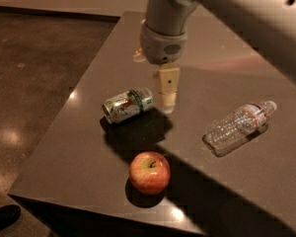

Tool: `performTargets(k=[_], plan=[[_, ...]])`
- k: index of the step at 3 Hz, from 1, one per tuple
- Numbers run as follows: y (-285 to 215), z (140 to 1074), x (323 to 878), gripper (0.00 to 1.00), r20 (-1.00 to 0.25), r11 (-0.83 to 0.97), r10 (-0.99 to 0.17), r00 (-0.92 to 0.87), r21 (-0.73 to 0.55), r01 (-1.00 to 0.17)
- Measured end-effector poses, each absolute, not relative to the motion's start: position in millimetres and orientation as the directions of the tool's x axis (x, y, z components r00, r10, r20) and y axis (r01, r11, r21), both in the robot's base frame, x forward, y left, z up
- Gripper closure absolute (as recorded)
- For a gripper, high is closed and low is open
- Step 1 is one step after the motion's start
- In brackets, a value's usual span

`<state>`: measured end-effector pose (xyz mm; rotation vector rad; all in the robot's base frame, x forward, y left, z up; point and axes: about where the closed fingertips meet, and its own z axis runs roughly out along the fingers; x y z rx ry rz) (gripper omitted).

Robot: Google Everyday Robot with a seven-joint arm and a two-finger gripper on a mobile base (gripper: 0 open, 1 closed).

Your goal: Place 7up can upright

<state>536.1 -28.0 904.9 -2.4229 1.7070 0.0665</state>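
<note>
The 7up can (pixel 128 104), silver with a white-and-green label and a small red mark, lies on its side on the dark table (pixel 89 147), left of centre. My gripper (pixel 167 100) hangs from the arm's grey wrist (pixel 163 38), just right of the can and slightly above the table. It holds nothing that I can see.
A red apple (pixel 149 172) stands near the table's front edge, below the can. A clear plastic water bottle (pixel 239 127) lies on its side at the right. The table's left edge drops to a dark floor (pixel 34 73).
</note>
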Motion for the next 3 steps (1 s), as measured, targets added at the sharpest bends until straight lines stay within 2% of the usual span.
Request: performTargets(k=[3], plan=[[23,860,523,0.0,-0.027,-0.464,-0.885,0.466,-0.056,-0.884]])
